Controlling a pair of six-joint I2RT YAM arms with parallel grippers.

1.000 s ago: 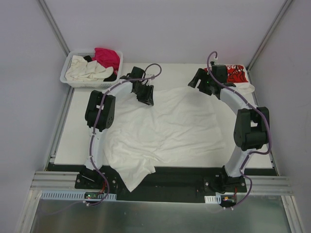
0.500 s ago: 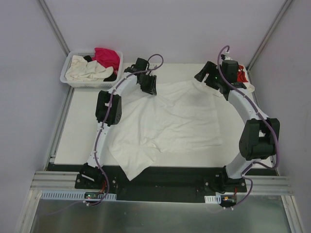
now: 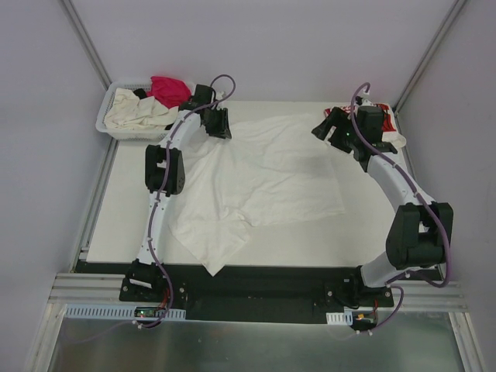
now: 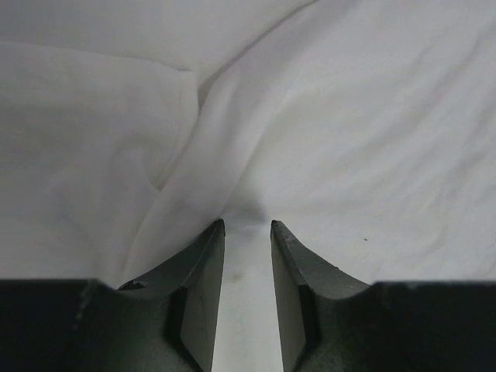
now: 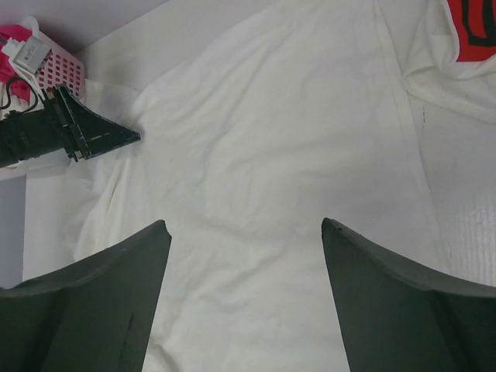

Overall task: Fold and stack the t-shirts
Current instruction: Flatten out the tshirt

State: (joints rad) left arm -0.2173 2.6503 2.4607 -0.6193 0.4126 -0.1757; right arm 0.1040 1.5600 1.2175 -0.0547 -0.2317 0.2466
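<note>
The left arm [image 3: 159, 170] reaches far out to the back left of the counter [image 3: 124, 217]. Its left claw [image 3: 217, 124] is down low at the back edge of the big white shirt [image 3: 271, 178]. The claw is nearly closed, and a bit of the white cloth is pinched between its two fingers [image 4: 203, 279]. The right arm [image 3: 395, 178] bends out to the back right. The right claw [image 3: 335, 128] hangs over the shirt's other back corner, open wide with nothing in it.

The big white shirt lies spread out and wrinkly in the middle of the counter, and one corner hangs over the front edge. A shirt with red print [image 3: 384, 116] lies in the back right corner, partly hidden behind the right arm. A white basket [image 3: 101, 124] sits at the back left, just beside the left claw, with a cream shirt [image 3: 136, 112] and a pink shirt [image 3: 169, 89] inside
</note>
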